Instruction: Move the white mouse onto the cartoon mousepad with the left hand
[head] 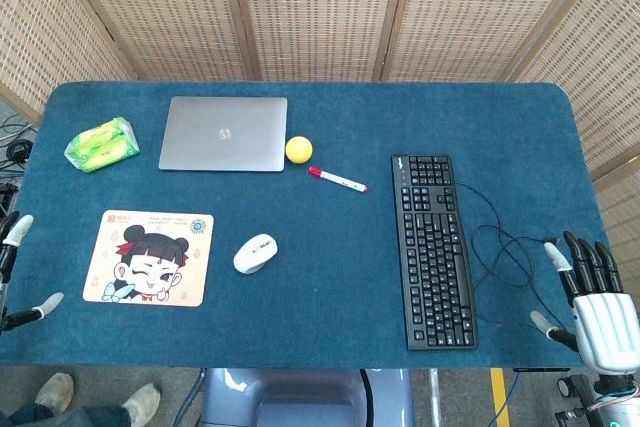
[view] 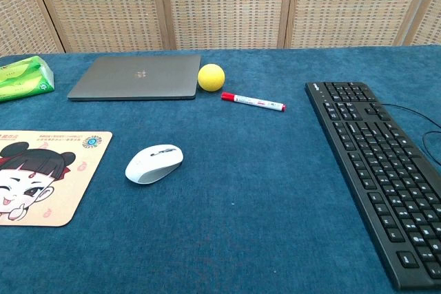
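The white mouse [head: 256,253] [view: 154,163] lies on the blue table cloth, just right of the cartoon mousepad [head: 150,257] [view: 41,184], not touching it. The pad shows a winking girl's face and nothing lies on it. Only fingertips of my left hand [head: 12,267] show at the left edge of the head view, spread apart and well left of the pad. My right hand [head: 595,297] hovers at the table's right front corner, fingers apart and holding nothing. Neither hand appears in the chest view.
A closed grey laptop [head: 224,133] [view: 138,77] sits at the back, with a yellow ball [head: 299,149] [view: 211,77] and a red-capped marker [head: 337,179] [view: 253,102] to its right. A green tissue pack [head: 101,144] [view: 22,79] lies far left. A black keyboard [head: 432,247] [view: 382,163] with its cable [head: 500,242] occupies the right.
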Robot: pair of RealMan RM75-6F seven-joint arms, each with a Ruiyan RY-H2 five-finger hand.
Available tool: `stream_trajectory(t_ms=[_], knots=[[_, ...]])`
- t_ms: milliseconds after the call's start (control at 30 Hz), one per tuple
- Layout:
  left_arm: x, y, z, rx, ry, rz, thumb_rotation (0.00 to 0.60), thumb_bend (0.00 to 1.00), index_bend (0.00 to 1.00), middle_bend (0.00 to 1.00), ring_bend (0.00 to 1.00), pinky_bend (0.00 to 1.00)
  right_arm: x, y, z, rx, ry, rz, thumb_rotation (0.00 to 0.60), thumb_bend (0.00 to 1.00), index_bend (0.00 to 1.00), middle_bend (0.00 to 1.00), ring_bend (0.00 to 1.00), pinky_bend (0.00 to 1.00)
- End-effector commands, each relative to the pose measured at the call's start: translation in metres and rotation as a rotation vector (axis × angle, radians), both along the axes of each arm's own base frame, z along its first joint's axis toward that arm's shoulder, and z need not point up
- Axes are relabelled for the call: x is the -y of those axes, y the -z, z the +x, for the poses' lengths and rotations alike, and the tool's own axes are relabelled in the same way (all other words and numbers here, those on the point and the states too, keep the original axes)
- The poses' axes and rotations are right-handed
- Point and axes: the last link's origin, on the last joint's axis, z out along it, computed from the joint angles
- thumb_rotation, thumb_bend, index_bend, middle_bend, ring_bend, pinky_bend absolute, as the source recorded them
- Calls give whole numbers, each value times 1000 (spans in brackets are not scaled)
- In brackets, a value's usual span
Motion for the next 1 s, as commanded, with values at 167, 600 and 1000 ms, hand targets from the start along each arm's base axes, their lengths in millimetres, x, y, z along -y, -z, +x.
stream_trajectory(t_ms=[167,600,1000], knots=[[-1,1,-1,7,-1,-14,600,17,0,0,0,0,0,1,0,-1,-6,2,600,2,92,0,0,0],[-44,26,-2,14,78,-91,600,15,0,0,0,0,0,0,0,10,5,-1,600,2,92,0,0,0],[-134,84,26,-30,340,-245,600,2,0,0,0,0,13,5,-11,-3,63,12,600,2,92,0,0,0]])
